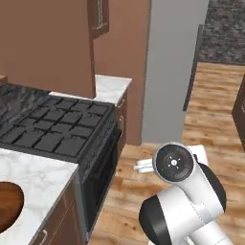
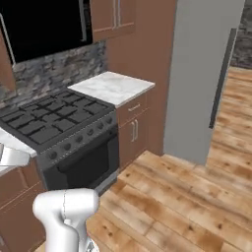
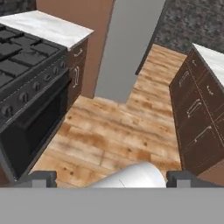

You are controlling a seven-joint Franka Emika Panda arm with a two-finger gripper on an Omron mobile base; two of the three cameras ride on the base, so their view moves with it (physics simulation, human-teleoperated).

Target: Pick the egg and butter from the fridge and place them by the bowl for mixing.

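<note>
**Hand view: fridge ahead, doors closed, nothing picked yet**

Hand view puts the tall grey fridge [image 3: 127, 48] at upper centre, its long dark vertical handle [image 3: 148, 41] running down its right edge. The door looks closed, so the egg and the butter are presumably behind it. The gripper [image 3: 111, 179] sits at the bottom edge, its two dark finger tips standing wide apart with wooden floor and a white rounded shape between them: released, holding nothing.

In the left base view the fridge stands at upper centre-right, and the glossy dark-brown wooden bowl [image 1: 8, 205] shows at the lower left edge on the white marble counter [image 1: 36, 177]. Between bowl and fridge lies the black gas stove [image 1: 57, 125] with its oven below. The right base view shows the fridge at upper right, beyond a strip of brown plank floor [image 2: 177, 197].

Judged from this, the task is at its first step: reaching the fridge. The next move calls for closing in on the handle and pulling the door open before any pick.

The bowl is cut off by the frame, with only part of its rim and inside visible. The fridge shelves are hidden. A dark-brown drawer unit [image 3: 199, 113] fills the right of the hand view, partly cropped.
</note>
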